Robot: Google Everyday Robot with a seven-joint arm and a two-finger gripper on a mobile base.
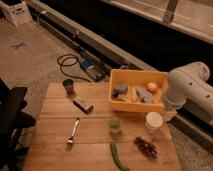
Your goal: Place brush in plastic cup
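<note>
On the wooden table (50, 150), left of centre: brush (83, 105), dark and oblong, lying flat, close beside the dark cup. Toward the near edge, around the middle of the table: plastic cup (115, 125), translucent light green, upright, with nothing seen inside. Right of it: white cup (153, 121), taller and wider. At the far left: dark metal cup (68, 86), upright, just beyond the brush.

At the right side, at the lower end of the white arm (187, 85): gripper (169, 114), just beside the white cup and at the near right corner of the yellow bin (140, 73). Spread or pressed together: cannot tell. No brush at the gripper.

Progress status, by judgement: at the earliest stage. Brush not grasped, not lifted, not in the plastic cup. No part of the placement done.

Remaining, by judgement:
- Travel left across the table to the brush.
- Grasp and lift.
- Carry right to the plastic cup.
- Lower in and release.

Other items around the route: fork (72, 133) at the near left, grapes (146, 147) at the near right, green vegetable (118, 156) at the near edge, just nearer than the plastic cup. No obstruction seen between brush and plastic cup. Treat the white cup, closest to the gripper, as the item most likely to be knocked on departure.
</note>
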